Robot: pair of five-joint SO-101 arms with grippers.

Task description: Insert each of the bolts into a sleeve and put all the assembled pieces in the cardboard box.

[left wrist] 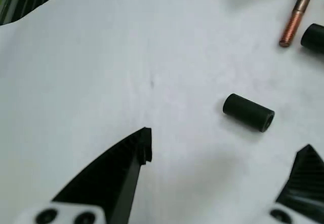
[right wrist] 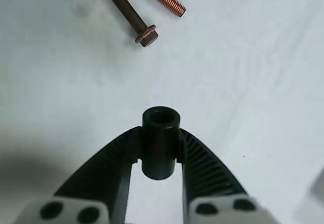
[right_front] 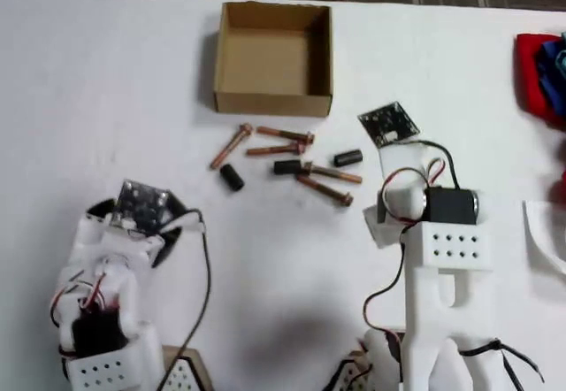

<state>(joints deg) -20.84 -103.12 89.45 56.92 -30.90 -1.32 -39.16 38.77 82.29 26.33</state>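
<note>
An open brown cardboard box (right_front: 274, 103) was placed close to the far edge of the white table (right_front: 106, 81), about at the middle of that edge. Several copper-coloured metal bolts (right_front: 232, 146) were scattered on the middle of the table, just on the near side of the box, and some of them were lying across each other.

The right gripper (right wrist: 161, 133) was found toward the right side of the table, near the bolts; it was closed upon a black cylindrical sleeve (right wrist: 161, 155), which was clamped between the two fingers; the open bore of the sleeve was seen at the end pointing away from the wrist.

The left gripper (left wrist: 225, 150) was held over the near left part of the table; its jaws were spread widely and nothing was gripped by them. A second black sleeve (left wrist: 248, 112) was lying on its side on the table just beyond the open fingers, touched by neither of them.

A red cloth (right_front: 539, 68) was lying at the right edge.
</note>
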